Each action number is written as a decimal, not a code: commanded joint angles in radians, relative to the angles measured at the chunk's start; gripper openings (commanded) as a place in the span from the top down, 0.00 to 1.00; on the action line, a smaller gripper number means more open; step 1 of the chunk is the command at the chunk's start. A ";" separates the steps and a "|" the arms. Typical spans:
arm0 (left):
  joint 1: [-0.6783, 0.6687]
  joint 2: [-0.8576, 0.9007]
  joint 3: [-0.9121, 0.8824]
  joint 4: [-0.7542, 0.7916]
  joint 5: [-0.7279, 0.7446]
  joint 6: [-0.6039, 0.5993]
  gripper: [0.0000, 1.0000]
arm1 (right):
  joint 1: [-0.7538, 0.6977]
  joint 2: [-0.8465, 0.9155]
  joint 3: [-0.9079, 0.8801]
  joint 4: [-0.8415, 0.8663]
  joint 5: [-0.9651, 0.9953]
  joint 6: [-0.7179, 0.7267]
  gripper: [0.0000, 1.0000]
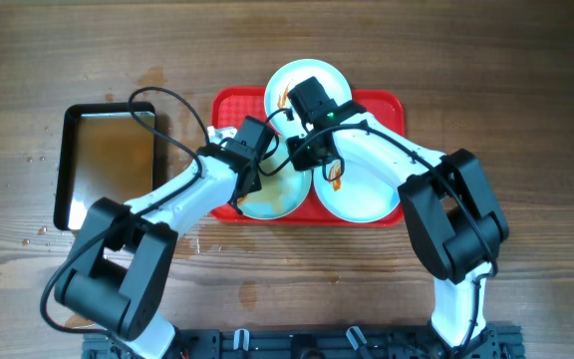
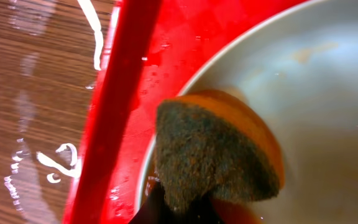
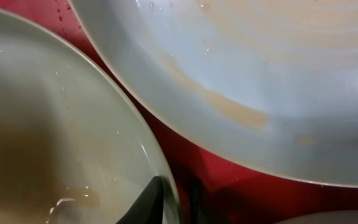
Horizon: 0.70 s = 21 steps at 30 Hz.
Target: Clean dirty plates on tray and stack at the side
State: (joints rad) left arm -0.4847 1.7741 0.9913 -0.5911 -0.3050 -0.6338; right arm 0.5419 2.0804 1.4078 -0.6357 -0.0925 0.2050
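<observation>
Three white plates lie on the red tray [image 1: 229,105]: one at the back [image 1: 292,80], one front left [image 1: 279,199] and one front right [image 1: 367,194]. My left gripper [image 1: 251,176] [image 2: 174,210] is shut on an orange sponge [image 2: 210,155], whose orange side is pressed on the front-left plate [image 2: 316,93] near its rim. My right gripper [image 1: 305,158] [image 3: 176,190] is part open at that plate's [image 3: 48,124] rim, one finger [image 3: 154,193] inside it. The front-right plate [image 3: 260,68] carries pale orange streaks and an orange smear [image 1: 336,179].
A black-rimmed metal pan [image 1: 108,165] sits on the wooden table left of the tray. Water drops glisten on the wood [image 2: 55,165] beside the tray's left rim [image 2: 114,118]. Both arms reach over the tray.
</observation>
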 commanded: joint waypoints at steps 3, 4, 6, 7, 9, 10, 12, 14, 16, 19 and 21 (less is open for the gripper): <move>-0.002 -0.113 -0.023 0.018 0.066 0.000 0.96 | -0.006 0.043 -0.006 -0.011 0.034 0.005 0.84; -0.003 -0.116 -0.023 0.039 0.153 -0.002 0.96 | -0.006 0.043 -0.006 -0.012 0.034 0.005 0.83; -0.009 -0.105 -0.023 0.085 0.296 -0.002 0.96 | -0.006 0.043 -0.006 -0.011 0.034 0.005 0.83; -0.012 -0.097 -0.023 0.107 0.338 -0.002 0.96 | -0.006 0.043 -0.006 -0.009 0.034 0.005 0.83; -0.025 -0.078 -0.023 0.136 0.360 -0.008 0.96 | -0.006 0.043 -0.006 -0.010 0.034 0.005 0.83; -0.031 -0.068 -0.023 0.146 0.361 -0.011 0.96 | -0.006 0.043 -0.006 -0.011 0.034 0.005 0.83; -0.040 -0.032 -0.023 0.164 0.361 -0.037 0.96 | -0.006 0.043 -0.006 -0.011 0.034 0.005 0.83; -0.042 -0.003 -0.024 0.173 0.361 -0.057 0.96 | -0.006 0.043 -0.006 -0.010 0.034 0.005 0.84; -0.042 0.035 -0.024 0.173 0.361 -0.056 0.96 | -0.006 0.043 -0.006 -0.011 0.034 0.005 0.84; -0.042 0.084 -0.024 0.154 0.338 -0.055 0.96 | -0.006 0.043 -0.006 -0.012 0.034 0.005 0.83; -0.040 0.085 -0.023 0.123 0.277 -0.055 0.96 | -0.006 0.043 -0.006 -0.012 0.034 0.005 0.83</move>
State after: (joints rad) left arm -0.5228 1.7954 0.9867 -0.4271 0.0391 -0.6720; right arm 0.5381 2.0804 1.4082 -0.6361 -0.0883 0.2085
